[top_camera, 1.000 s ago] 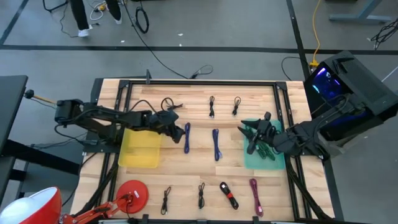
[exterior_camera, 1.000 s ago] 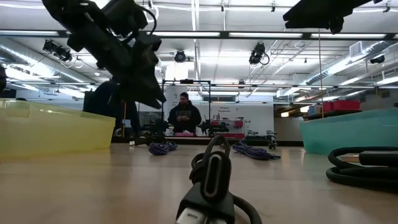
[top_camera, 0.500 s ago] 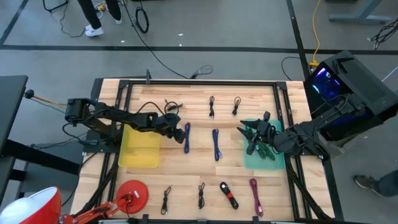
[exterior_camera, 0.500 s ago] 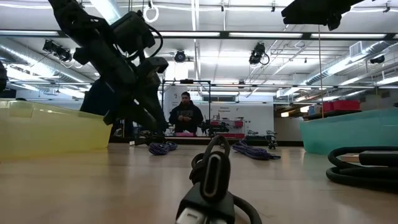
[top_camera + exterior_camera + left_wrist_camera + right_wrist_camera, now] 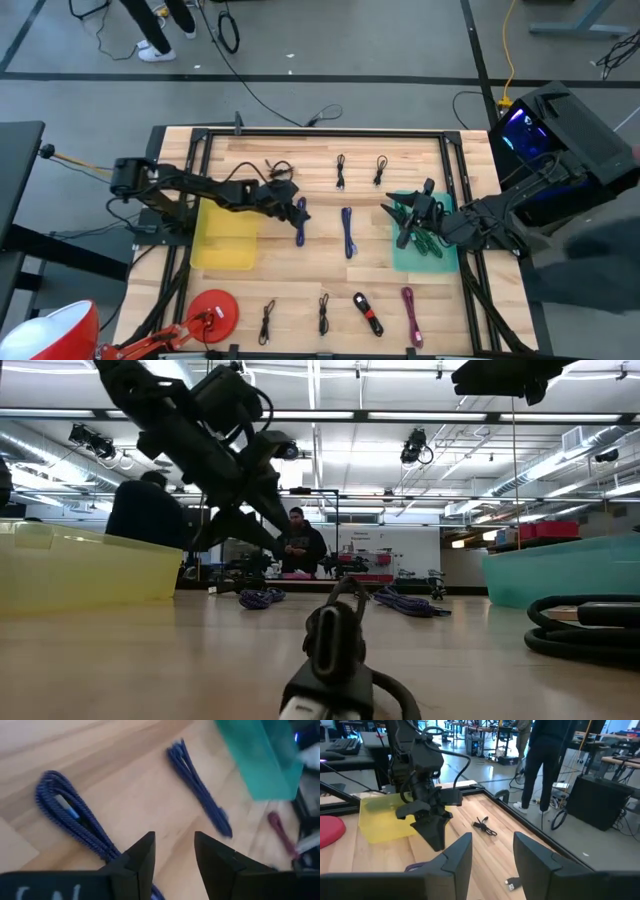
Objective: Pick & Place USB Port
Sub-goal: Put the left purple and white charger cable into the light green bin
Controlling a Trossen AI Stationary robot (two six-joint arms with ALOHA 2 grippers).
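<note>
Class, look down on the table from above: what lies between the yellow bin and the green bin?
In the high view, between the yellow bin and the green bin lie two blue cables on bare wood; the left gripper hovers at the nearer one.

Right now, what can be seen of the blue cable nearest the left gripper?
The blue cable is a dark blue, braided-looking cord folded into a long narrow bundle, lying flat on the wooden table just beside the yellow bin. In the left wrist view a lighter blue patch shows within its strands. The left gripper hovers over its upper end, jaws open, holding nothing. The fingers do not touch it yet.
</note>
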